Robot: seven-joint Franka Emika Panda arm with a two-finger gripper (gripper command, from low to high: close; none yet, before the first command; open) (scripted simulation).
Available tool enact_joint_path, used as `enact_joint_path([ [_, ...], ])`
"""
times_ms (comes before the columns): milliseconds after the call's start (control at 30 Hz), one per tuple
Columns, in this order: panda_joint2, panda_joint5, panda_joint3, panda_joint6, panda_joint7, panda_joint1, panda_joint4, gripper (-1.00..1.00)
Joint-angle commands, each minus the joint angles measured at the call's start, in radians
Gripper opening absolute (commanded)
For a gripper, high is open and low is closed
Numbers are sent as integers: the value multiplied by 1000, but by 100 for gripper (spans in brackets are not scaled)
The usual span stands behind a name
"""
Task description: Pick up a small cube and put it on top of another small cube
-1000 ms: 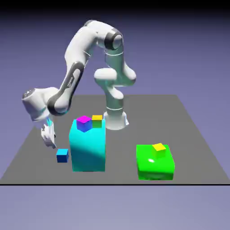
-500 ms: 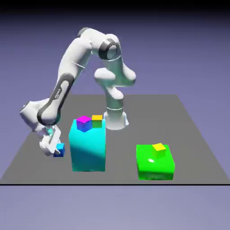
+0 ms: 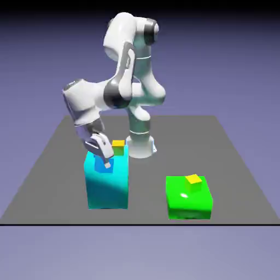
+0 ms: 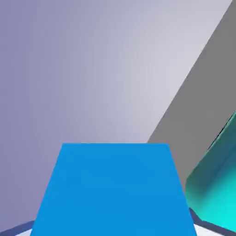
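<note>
My gripper (image 3: 104, 162) is clamped on the blue cube (image 4: 115, 189), held over the cyan block (image 3: 108, 188) where the magenta cube is hidden. I should square up over it, lower gently, then release. Count: one blue cube, two yellow cubes (image 3: 118, 146), one cyan block, one green block (image 3: 188, 201).
</note>
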State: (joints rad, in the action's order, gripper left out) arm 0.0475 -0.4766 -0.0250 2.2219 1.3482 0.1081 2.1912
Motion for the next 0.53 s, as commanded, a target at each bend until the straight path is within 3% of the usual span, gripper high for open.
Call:
enact_joint_path([
  [0, -8, 5, 33, -12, 45, -6, 3, -100],
  [233, 47, -41, 158, -160, 340, -218, 20, -100],
  [367, 147, -97, 184, -2, 300, -254, 82, -100],
  [400, 147, -97, 184, -2, 300, -254, 82, 100],
  [500, 95, -68, 169, -89, 323, -236, 48, 100],
])
